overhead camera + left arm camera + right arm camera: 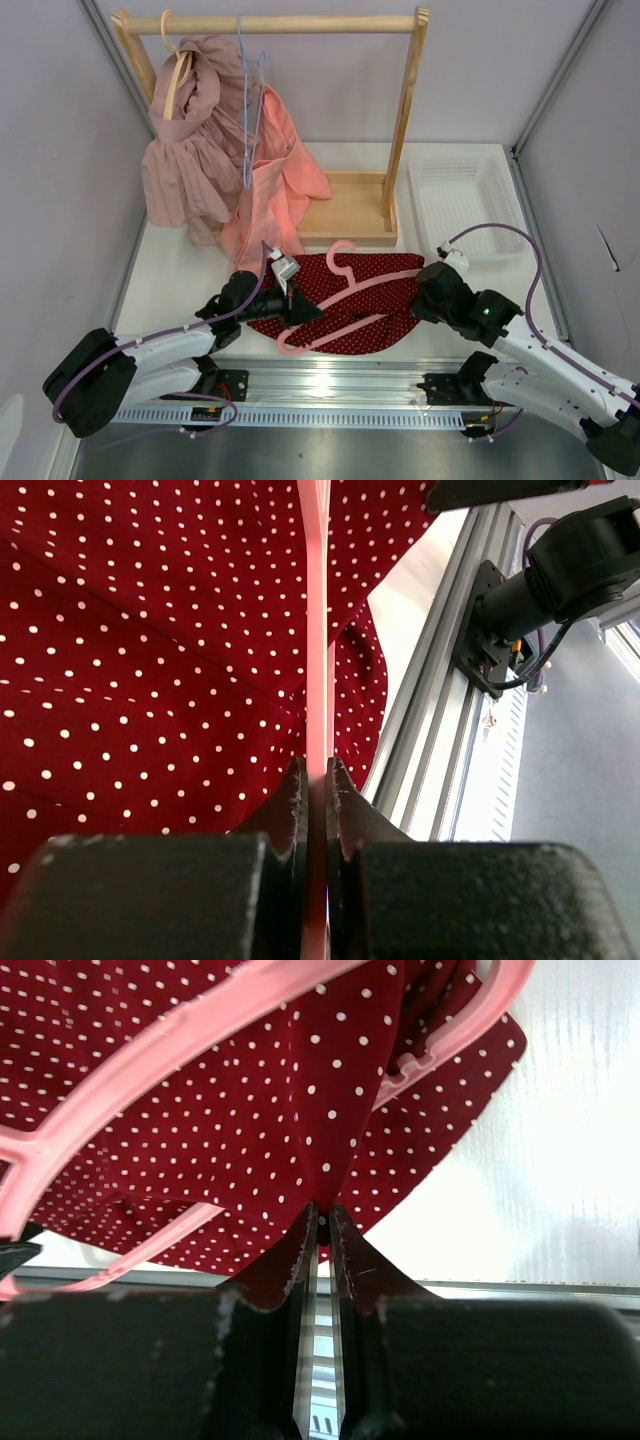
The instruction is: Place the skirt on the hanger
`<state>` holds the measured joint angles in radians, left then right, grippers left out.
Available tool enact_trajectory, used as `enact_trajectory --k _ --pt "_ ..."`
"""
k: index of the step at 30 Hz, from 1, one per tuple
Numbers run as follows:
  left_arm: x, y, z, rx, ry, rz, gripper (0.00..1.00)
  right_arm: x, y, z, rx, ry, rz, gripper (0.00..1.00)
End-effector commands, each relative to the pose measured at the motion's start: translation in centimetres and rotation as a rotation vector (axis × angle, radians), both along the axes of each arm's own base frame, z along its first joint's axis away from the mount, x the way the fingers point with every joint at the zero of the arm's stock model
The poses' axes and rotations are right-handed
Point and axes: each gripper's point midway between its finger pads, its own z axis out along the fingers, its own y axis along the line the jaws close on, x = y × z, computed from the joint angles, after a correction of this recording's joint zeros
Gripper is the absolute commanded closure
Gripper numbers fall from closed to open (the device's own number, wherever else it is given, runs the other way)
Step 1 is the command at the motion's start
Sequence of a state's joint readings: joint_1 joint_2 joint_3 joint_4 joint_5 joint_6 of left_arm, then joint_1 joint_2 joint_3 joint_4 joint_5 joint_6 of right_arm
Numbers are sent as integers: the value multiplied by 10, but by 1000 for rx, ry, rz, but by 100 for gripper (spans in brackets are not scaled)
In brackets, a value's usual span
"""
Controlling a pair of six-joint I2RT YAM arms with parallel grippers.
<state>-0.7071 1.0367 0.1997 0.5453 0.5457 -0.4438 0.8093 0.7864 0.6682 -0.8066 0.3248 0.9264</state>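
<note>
The dark red polka-dot skirt [388, 312] lies spread on the white table just beyond the arm bases. The pink hanger [375, 282] lies across it, hook pointing away from me. My left gripper [292, 302] is at the hanger's left end, shut on a pink hanger bar [318, 630] that runs straight out between the jaws [318, 780] over the skirt [150, 660]. My right gripper [422, 290] is at the skirt's right edge. It is shut on a pinch of the skirt [280, 1110] at its fingertips [322, 1215], with the hanger [150, 1050] curving above.
A wooden rack [405, 120] stands at the back with a mauve ruffled garment [190, 150] on a wooden hanger [175, 70] and a salmon-pink garment [280, 185] on a pale blue wire hanger [250, 100]. A white basket [465, 195] sits back right. An aluminium rail [330, 380] borders the near edge.
</note>
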Motion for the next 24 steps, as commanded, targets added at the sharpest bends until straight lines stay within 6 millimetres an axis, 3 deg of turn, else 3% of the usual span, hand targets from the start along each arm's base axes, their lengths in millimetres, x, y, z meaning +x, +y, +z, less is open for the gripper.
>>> enact_trajectory --k 1,9,24 --pt "6 -1 12 -29 -58 1 100 9 5 30 46 -59 -10 89" --pt "24 9 2 22 -55 114 100 9 3 39 33 -63 -8 89" --pt "38 12 13 -2 -90 151 100 2 -14 55 4 -72 -32 89"
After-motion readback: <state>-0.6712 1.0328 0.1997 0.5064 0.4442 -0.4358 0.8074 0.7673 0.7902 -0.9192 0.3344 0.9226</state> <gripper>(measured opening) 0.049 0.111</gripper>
